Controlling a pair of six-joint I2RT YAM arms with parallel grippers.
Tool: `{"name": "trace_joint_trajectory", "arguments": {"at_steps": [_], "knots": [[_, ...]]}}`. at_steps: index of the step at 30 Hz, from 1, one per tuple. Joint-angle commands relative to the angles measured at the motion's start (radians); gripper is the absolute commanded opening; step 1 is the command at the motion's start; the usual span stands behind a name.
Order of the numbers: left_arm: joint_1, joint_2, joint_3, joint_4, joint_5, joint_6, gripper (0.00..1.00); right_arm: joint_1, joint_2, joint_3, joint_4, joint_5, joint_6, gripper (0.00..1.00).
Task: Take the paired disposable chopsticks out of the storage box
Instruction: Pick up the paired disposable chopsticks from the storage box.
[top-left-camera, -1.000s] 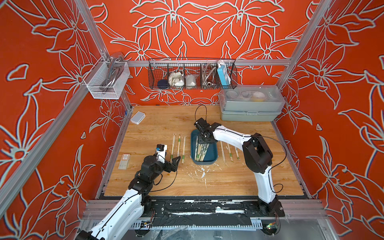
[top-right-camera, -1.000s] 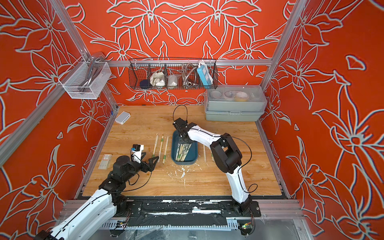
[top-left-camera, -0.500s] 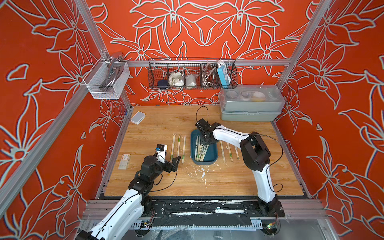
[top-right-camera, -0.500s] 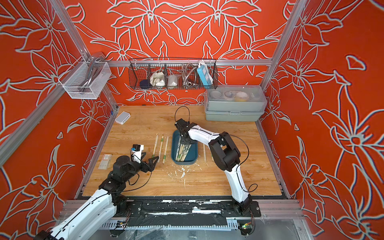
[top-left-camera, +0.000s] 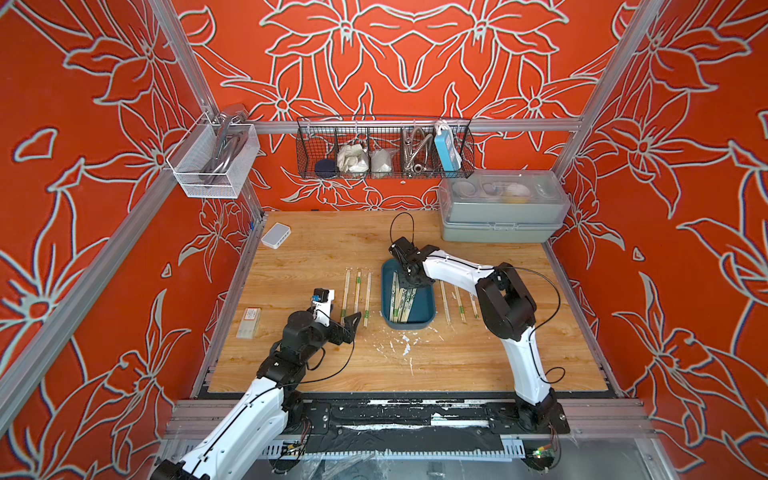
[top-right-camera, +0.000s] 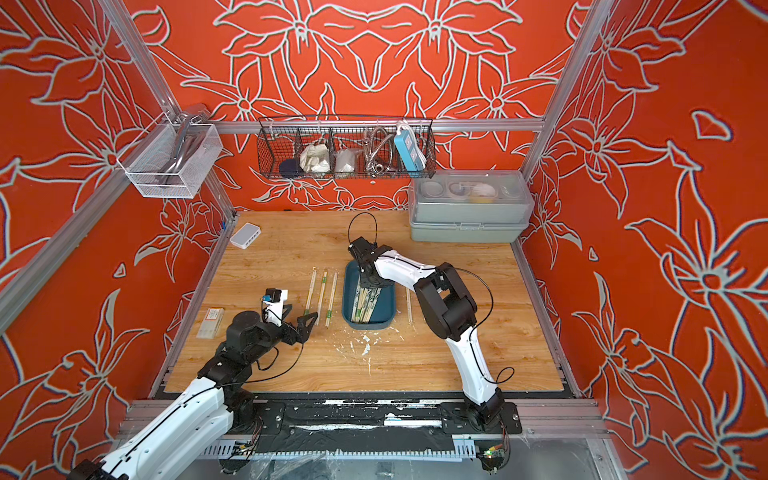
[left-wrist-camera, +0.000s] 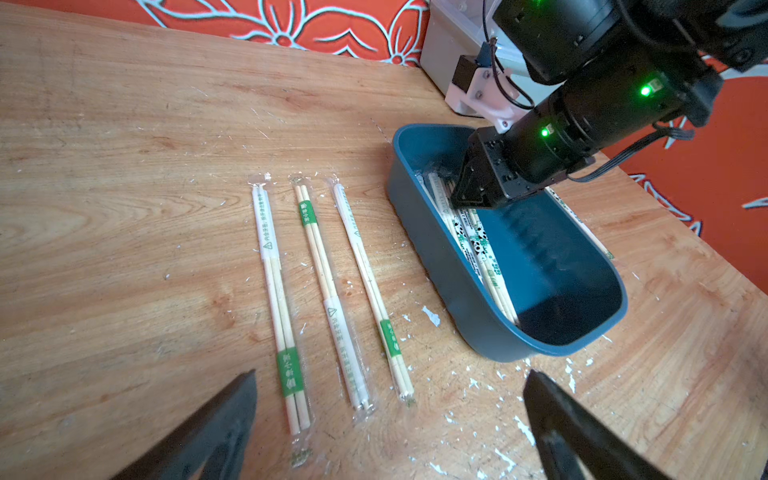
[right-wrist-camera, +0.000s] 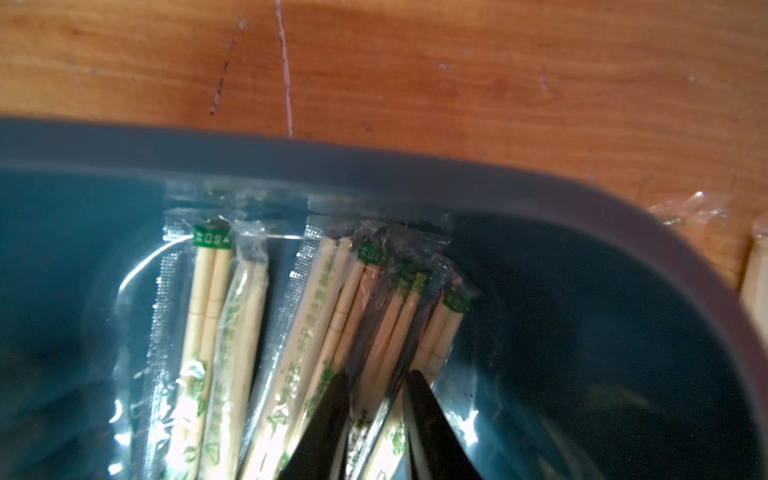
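The left gripper (left-wrist-camera: 390, 376) is nearest the robot's base, held low over the wooden tabletop (top-left-camera: 457, 361). Its fingers (left-wrist-camera: 224, 415) are spread wide and grip nothing. Just beyond its tips, three sleeved chopstick pairs (left-wrist-camera: 323, 270) lie side by side on the wood, roughly parallel, at 9 o'clock of the storage box (top-left-camera: 409, 323).

The box, an open dark teal tray, sits mid-table, with white flecks (top-left-camera: 405, 345) scattered at its 6 o'clock. More paired disposable chopsticks (top-left-camera: 402, 296) lie lengthwise inside it, bunched toward its 9 o'clock wall. At the box's 3 o'clock, three further pairs (top-left-camera: 457, 298) lie on the table.

The right gripper (right-wrist-camera: 376, 376) reaches down into the box's far end, at 12 o'clock. In the right wrist view its two black fingers (right-wrist-camera: 328, 419) stand part open on either side of one sleeved pair (right-wrist-camera: 390, 332), the pair's green-printed end lying close to the end wall.

Farther back, a grey-green lidded case (top-left-camera: 498, 226) stands at 1 o'clock and a small white box (top-left-camera: 276, 235) at 10 o'clock. A black wire basket (top-left-camera: 307, 149) hangs on the back wall.
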Motion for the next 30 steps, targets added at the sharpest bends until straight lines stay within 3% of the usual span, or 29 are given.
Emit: {"name": "trace_joint_trajectory", "arguments": {"at_steps": [1,14,30], "knots": [[-0.004,0.001,0.033,0.032,-0.006,0.002,1.00,-0.001,0.049,0.022,-0.005,-0.030,-0.009,0.26],[-0.004,0.002,0.032,0.030,-0.007,0.002,1.00,-0.001,0.030,0.005,-0.006,-0.051,-0.027,0.07],[-0.004,0.013,0.033,0.034,-0.008,0.000,1.00,0.000,-0.095,-0.013,-0.022,-0.075,-0.055,0.05]]}}
